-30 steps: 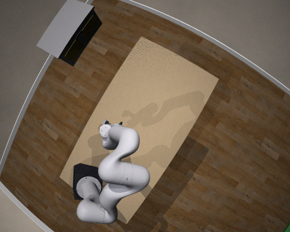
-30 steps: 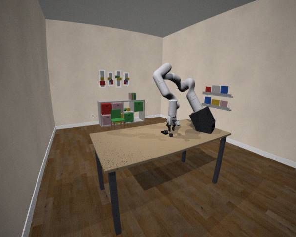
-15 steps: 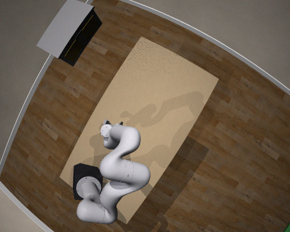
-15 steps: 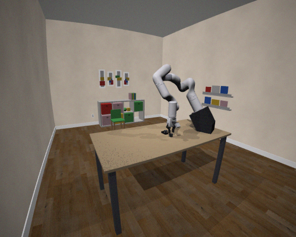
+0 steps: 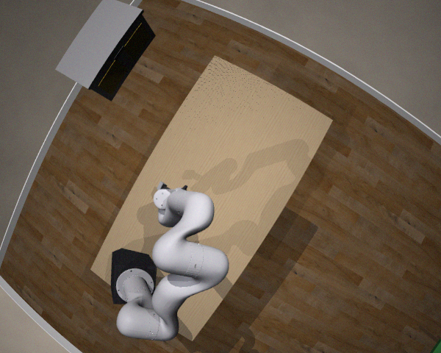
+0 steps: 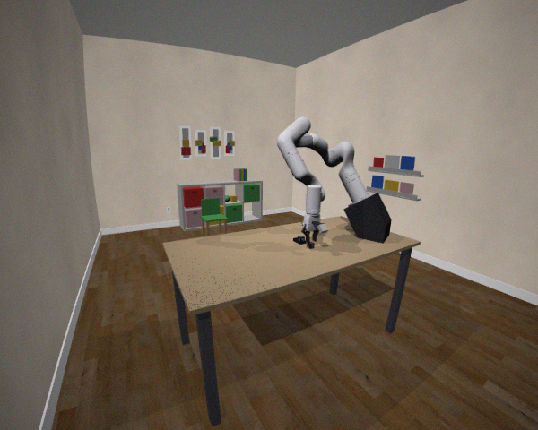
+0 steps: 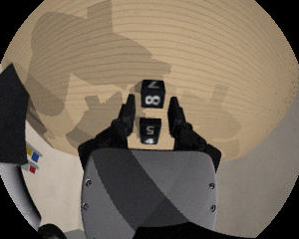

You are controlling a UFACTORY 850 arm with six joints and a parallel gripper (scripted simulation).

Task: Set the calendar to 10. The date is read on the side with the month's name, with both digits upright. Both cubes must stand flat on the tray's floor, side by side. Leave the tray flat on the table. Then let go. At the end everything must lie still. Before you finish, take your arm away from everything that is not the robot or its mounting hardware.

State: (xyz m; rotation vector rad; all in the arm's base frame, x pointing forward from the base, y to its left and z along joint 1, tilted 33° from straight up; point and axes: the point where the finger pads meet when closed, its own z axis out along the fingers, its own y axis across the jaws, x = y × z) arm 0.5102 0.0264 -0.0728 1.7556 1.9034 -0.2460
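Observation:
In the wrist view two black cubes with white digits lie on the table. The far cube (image 7: pixel 152 94) shows an 8 on top. The near cube (image 7: pixel 149 129) shows a 5 and the far one lies between my fingertips. My gripper (image 7: pixel 151 104) is half open around the far cube, with a gap on each side. In the side view the gripper (image 6: pixel 308 239) points straight down, low over the table, with a small dark cube (image 6: pixel 299 239) just left of it. From above, the arm's wrist (image 5: pixel 171 201) covers the cubes. I see no tray in any view.
The arm's black base block (image 6: pixel 368 217) stands on the table's right end, close behind the gripper; it also shows from above (image 5: pixel 131 265). A shelf unit (image 6: pixel 219 199) and a green chair (image 6: pixel 212 213) stand by the back wall.

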